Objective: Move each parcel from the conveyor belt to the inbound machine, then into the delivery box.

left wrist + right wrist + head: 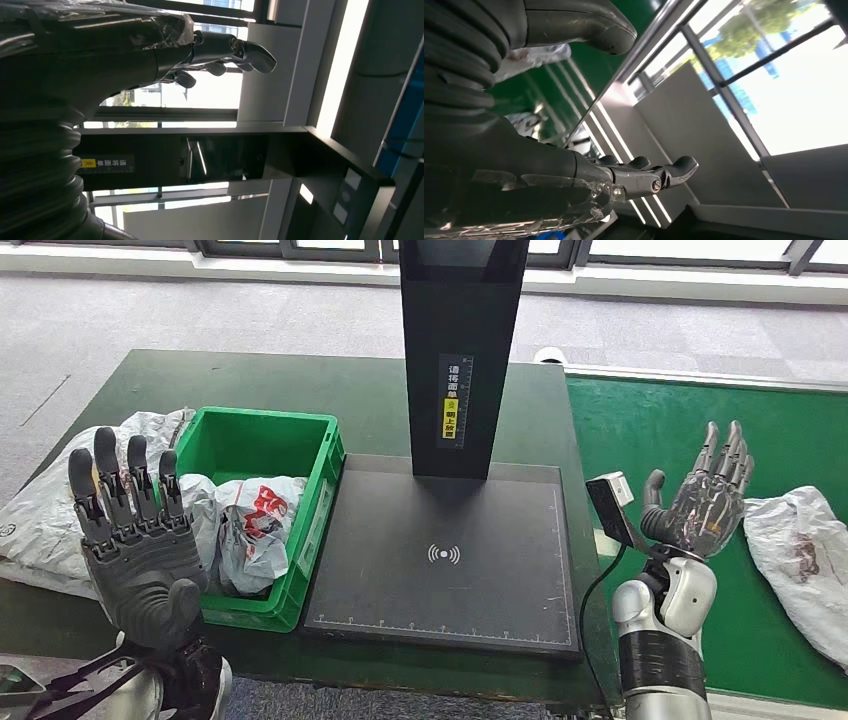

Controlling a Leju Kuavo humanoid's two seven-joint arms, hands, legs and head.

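A white plastic parcel [805, 560] lies on the green conveyor belt [680, 430] at the right. My right hand [705, 495] is raised beside the belt's near edge, fingers spread upward, holding nothing. The black inbound machine [445, 560] has a flat scan plate with a tall post [462, 350] behind it. A green delivery box [262, 445] stands left of the plate with a white and red parcel [250, 525] inside. My left hand [135, 540] is raised in front of the box, fingers straight and apart, empty. The wrist views show the fingers [235, 50] and fingers [649, 172] extended.
A large grey-white bag [40, 520] lies on the dark table [250, 380] left of the box. Grey carpet floor and windows lie beyond the table.
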